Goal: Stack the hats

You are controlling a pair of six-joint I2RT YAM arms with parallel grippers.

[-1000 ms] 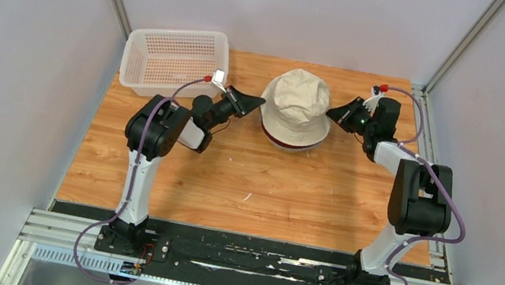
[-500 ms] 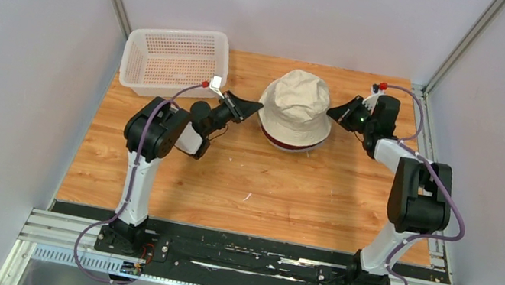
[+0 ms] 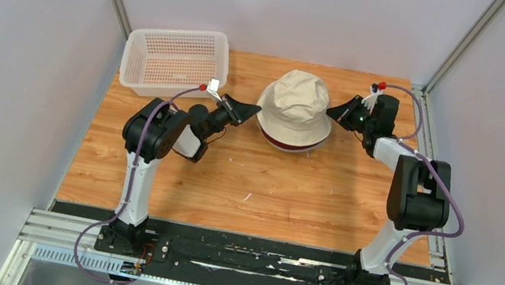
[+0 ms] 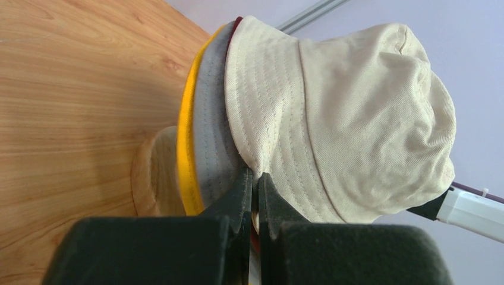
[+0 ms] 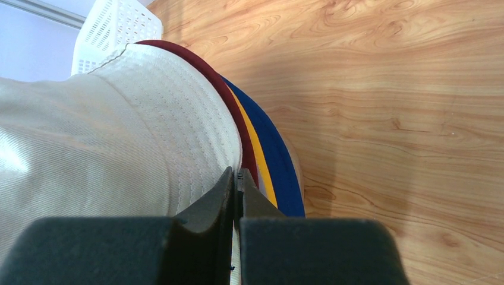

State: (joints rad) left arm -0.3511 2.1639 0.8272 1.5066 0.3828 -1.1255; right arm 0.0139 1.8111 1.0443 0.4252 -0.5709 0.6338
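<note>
Where stacked, beige hat (image 3: 296, 103) tops red, yellow, navy brims (image 5: 261, 155).

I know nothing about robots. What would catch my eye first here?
A beige hat sits mid-table atop others, their dark red brim, yellow brim and navy brim peeking out beneath. The left tool and right tool pinch its brim from opposite sides. A white basket stands at the far left corner.

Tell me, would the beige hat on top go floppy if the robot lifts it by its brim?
Probably floppy: the beige hat is soft stitched cloth, and its brim puckers where the left gripper pinches it. It likely weighs little, being thin fabric. It shouldn't roll, though it may drag the dark red hat beneath it.
</note>
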